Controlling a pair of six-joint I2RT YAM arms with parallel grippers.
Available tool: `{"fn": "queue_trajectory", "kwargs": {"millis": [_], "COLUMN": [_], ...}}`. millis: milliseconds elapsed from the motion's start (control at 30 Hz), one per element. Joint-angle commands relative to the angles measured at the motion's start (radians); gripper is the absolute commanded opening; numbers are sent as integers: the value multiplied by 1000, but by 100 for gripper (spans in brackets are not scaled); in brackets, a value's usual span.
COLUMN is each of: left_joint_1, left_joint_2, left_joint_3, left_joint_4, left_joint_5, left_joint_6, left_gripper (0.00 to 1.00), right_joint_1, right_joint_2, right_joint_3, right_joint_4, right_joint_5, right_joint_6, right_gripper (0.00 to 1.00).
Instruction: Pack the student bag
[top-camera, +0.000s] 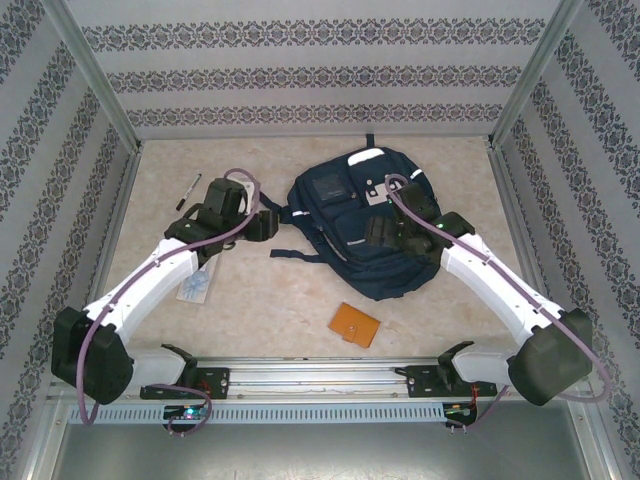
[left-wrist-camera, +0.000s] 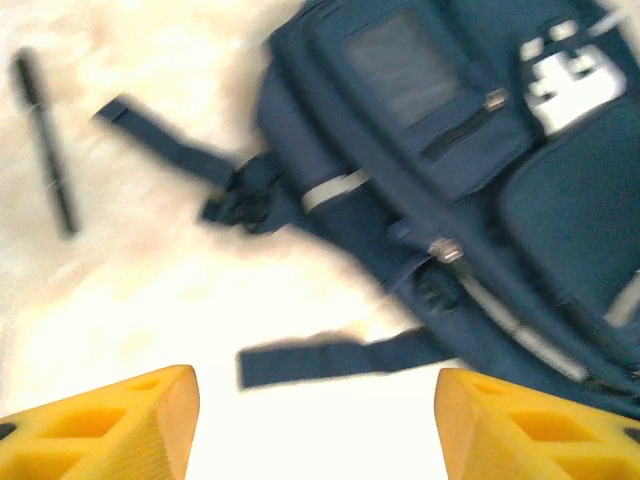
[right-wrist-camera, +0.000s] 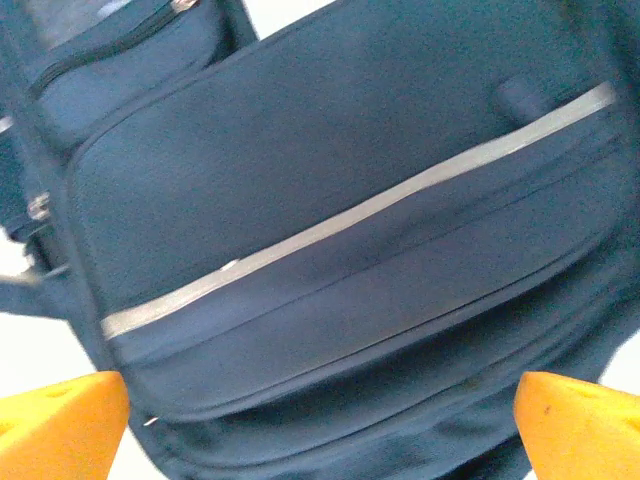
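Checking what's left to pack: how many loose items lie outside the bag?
3: pen far left; orange wallet in front of the bag; pale packet beside the left arm. More may be hidden.

The student bag (top-camera: 335, 225) is made of matt navy cloth; its pale strips (right-wrist-camera: 350, 215) are given a slight sheen; its zip pulls (left-wrist-camera: 493, 97) are formed of bright metal; the table (top-camera: 300, 300) is surfaced smooth and marbled; the fingers (left-wrist-camera: 120, 420) of the left gripper (left-wrist-camera: 315, 385) are moulded in matt yellow plastic.

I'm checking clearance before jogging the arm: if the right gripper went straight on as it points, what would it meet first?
Most likely the student bag: the right gripper, jaws open, faces the bag's front at the grey stripe, with nothing between them. How near is unclear.
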Motion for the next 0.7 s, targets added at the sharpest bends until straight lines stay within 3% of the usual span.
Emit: {"fn": "queue_trajectory", "kwargs": {"millis": [0,67,133,233,333,467,567,667], "left_joint_1": [49,94,112,97,9,-177,-274,-320], "left_joint_2": [-19,-30,-35,-42,-64,-91,-83,-60], "left_joint_3": [12,-10,-45,-146,-256,-351,-384,-400], "left_joint_4": [-328,-369,-370,-283,-160,4,101,158], "left_joint_5": [-143,-71,39,285,403,439,457,479], "left_joint_6": [-127,-144,-152,-207,-320,-467,-532,-514], "left_gripper": [73,73,73,70,67,67,67,67], "right_joint_1": [-90,-133,-99,79,263,359,359,313], "right_joint_2": [-50,-86,-112,-111,-98,-106,-106,-56], "right_joint_3": [20,-20,-48,-52,-80,-215,-330,-402], "right_joint_4": [-74,-17,34,13,-87,-86,0,82], "right_joint_5": [35,-117,-212,-268,-368,-452,-480,-461], "right_joint_6": [-66,-36,-31,-183,-341,-271,-183,-175], "right_gripper": [98,95,78,76,79,79,81,84]}}
